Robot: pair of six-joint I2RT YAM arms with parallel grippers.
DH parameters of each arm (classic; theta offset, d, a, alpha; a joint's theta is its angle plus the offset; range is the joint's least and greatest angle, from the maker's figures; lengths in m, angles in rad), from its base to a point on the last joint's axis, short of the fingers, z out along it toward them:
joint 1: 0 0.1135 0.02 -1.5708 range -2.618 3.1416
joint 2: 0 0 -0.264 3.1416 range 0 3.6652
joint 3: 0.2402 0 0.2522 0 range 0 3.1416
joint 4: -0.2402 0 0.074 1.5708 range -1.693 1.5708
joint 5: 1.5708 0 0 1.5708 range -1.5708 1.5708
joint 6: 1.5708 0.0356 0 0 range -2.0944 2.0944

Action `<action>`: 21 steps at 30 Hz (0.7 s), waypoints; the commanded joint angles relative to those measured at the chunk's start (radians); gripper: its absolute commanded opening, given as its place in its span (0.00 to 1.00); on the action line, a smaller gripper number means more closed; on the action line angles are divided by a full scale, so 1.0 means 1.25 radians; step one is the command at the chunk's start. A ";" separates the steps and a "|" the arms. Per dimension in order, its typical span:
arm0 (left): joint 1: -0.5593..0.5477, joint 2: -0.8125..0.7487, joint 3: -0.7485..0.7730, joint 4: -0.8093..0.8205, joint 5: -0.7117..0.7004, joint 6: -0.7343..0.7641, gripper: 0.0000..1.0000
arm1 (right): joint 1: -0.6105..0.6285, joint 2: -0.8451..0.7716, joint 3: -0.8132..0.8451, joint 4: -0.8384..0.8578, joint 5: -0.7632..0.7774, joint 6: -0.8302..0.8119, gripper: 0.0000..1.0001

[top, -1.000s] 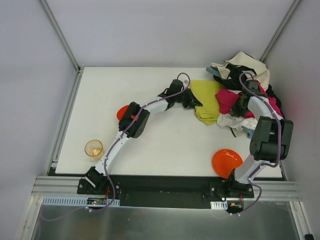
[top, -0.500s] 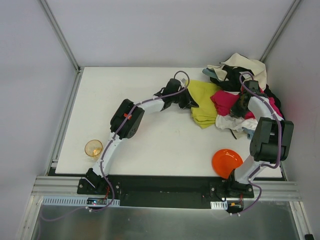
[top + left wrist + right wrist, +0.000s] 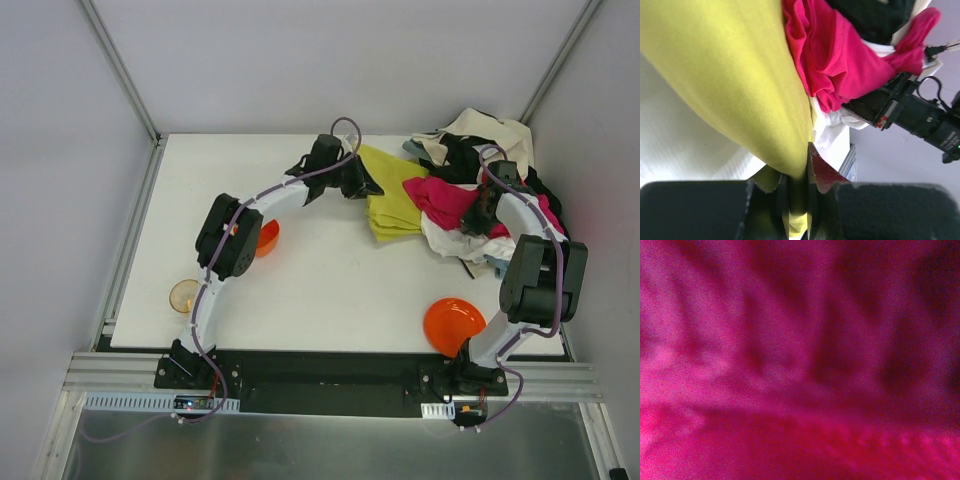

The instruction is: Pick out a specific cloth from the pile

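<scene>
The yellow-green cloth [image 3: 395,195] is held up at its left end over the white table, its right edge still tucked under the pile [image 3: 490,140] of cream, black, white and magenta garments. My left gripper [image 3: 368,187] is shut on the cloth's left edge. In the left wrist view the cloth [image 3: 730,75] runs taut from the left gripper [image 3: 797,200], beside the magenta cloth [image 3: 840,65]. My right gripper [image 3: 478,215] is pushed down into the pile on the magenta cloth [image 3: 448,197]. The magenta cloth [image 3: 800,360] fills the right wrist view and hides the fingers.
A small orange bowl [image 3: 266,237] sits next to the left arm's elbow. An orange plate [image 3: 452,325] lies near the right arm's base. A clear cup [image 3: 185,296] stands at the table's left front. Walls close in behind and to the right of the pile.
The left gripper has drawn the yellow-green cloth leftward and toward the back, pulling more of it out from the pile. The pile shifted slightly. The right gripper stayed on the pile.
</scene>
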 commanded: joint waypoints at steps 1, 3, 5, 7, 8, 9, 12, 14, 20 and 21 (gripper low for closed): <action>0.047 -0.149 0.012 0.055 0.016 0.030 0.00 | -0.016 -0.035 0.013 -0.005 0.052 -0.005 0.00; 0.059 -0.168 0.015 0.043 0.026 0.041 0.00 | -0.016 -0.036 0.009 -0.004 0.052 -0.005 0.00; 0.074 -0.186 0.018 0.033 0.038 0.048 0.00 | -0.016 -0.037 0.008 -0.005 0.051 -0.005 0.01; 0.090 -0.203 0.023 0.022 0.058 0.058 0.00 | -0.016 -0.037 0.007 -0.005 0.051 -0.005 0.00; 0.099 -0.213 0.024 0.014 0.063 0.064 0.00 | -0.016 -0.037 0.007 -0.004 0.049 -0.005 0.01; 0.106 -0.222 0.027 0.009 0.069 0.068 0.00 | -0.016 -0.039 0.007 -0.004 0.051 -0.006 0.01; 0.133 -0.234 0.048 -0.001 0.109 0.065 0.00 | -0.016 -0.042 0.002 -0.004 0.053 -0.010 0.01; 0.156 -0.238 0.068 -0.011 0.136 0.063 0.00 | -0.016 -0.048 -0.002 -0.003 0.054 -0.011 0.01; 0.208 -0.256 0.142 -0.056 0.187 0.072 0.00 | -0.016 -0.058 -0.015 0.001 0.054 -0.015 0.01; 0.216 -0.265 0.145 -0.060 0.185 0.075 0.00 | -0.016 -0.058 -0.016 0.001 0.053 -0.013 0.01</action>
